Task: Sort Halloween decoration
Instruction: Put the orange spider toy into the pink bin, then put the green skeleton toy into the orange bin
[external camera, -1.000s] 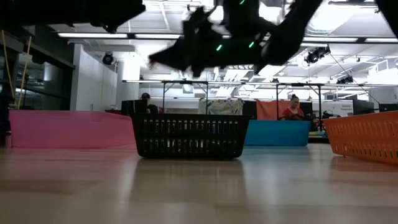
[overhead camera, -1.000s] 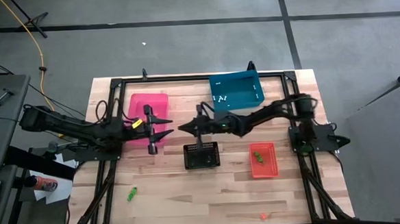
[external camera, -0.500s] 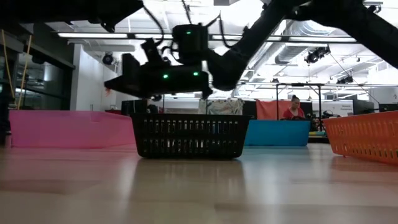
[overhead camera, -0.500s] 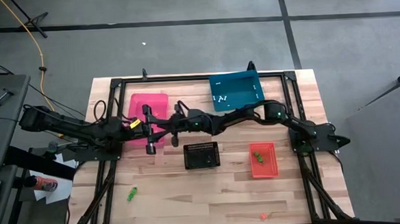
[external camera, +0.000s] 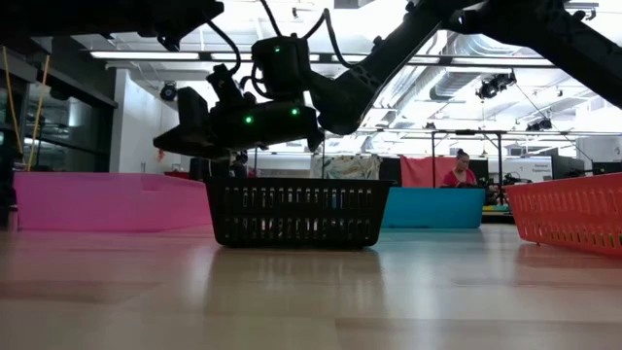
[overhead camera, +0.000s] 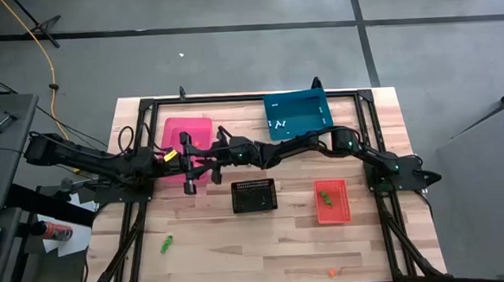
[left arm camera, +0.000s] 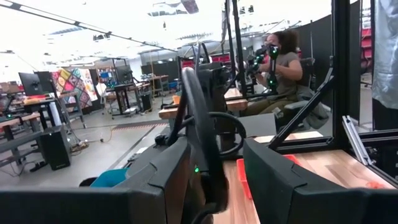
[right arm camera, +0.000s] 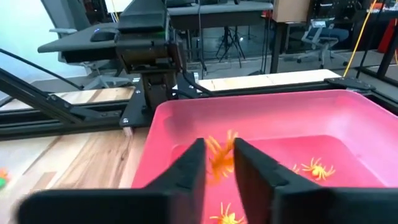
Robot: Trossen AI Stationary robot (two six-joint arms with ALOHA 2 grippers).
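Orange trinket [right arm camera: 219, 157] sits between our right end effector's [right arm camera: 219, 163] slightly parted fingers over the pink bin [right arm camera: 348, 118]; we risk it snagging there; left end effector [overhead camera: 190, 167] waits open, empty.

Looks straight down from high above on the whole wooden table [overhead camera: 266, 235], with grey floor around it. Sits at table-top height, close behind the black bin [external camera: 294, 212], facing level into the room; pink bin [external camera: 107, 200] at frame left, red bin [external camera: 573, 212] at frame right, both also seen from above. Rides on the left wrist, facing across the table toward a seated person [left arm camera: 283, 68] in the upper right of the frame. Rides on the right wrist, very near, looking down into the pink bin [right arm camera: 348, 118]. Shares the pink bin with overhead and low views.
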